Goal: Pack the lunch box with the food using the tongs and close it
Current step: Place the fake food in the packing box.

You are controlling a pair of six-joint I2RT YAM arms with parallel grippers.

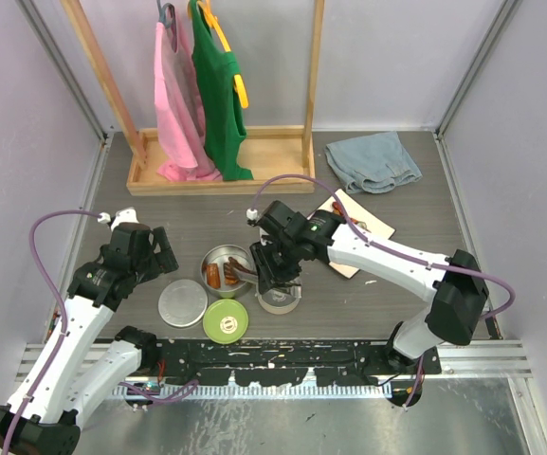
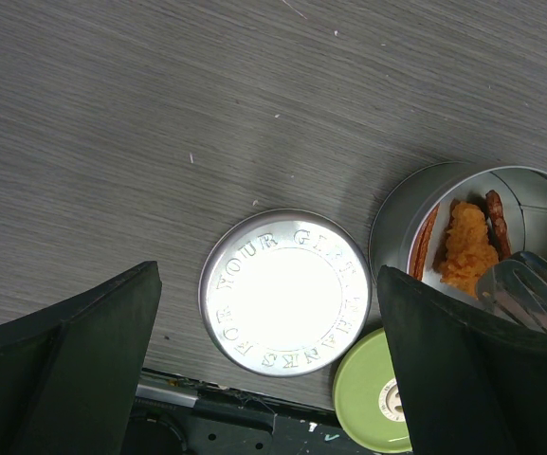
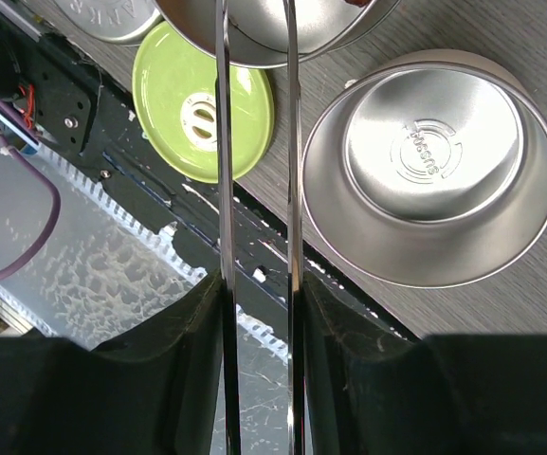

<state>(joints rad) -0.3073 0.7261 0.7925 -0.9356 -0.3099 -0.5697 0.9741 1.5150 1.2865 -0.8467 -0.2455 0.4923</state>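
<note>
The lunch box is two round steel tins. One tin (image 1: pixel 218 258) (image 2: pixel 396 223) holds orange and dark brown food (image 2: pixel 467 251) (image 1: pixel 222 276). The other tin (image 1: pixel 279 300) (image 3: pixel 429 166) stands empty just to its right. My right gripper (image 1: pixel 273 272) (image 3: pixel 257 303) is shut on the two arms of the silver tongs (image 3: pixel 223 190), above the gap between the tins. The tongs' scalloped tips (image 2: pixel 529 294) reach into the tin with food. The flat steel lid (image 1: pixel 183 303) (image 2: pixel 285 292) and the lime-green lid (image 1: pixel 226 320) (image 2: pixel 377 406) (image 3: pixel 202 104) lie on the table. My left gripper (image 1: pixel 150 251) (image 2: pixel 268 379) hangs open above the steel lid, holding nothing.
A light board (image 1: pixel 368 223) lies partly hidden under the right arm. A grey cloth (image 1: pixel 374 161) is at the back right. A wooden rack (image 1: pixel 221 175) with pink and green garments stands at the back. The black base rail (image 1: pixel 282 355) runs along the near edge.
</note>
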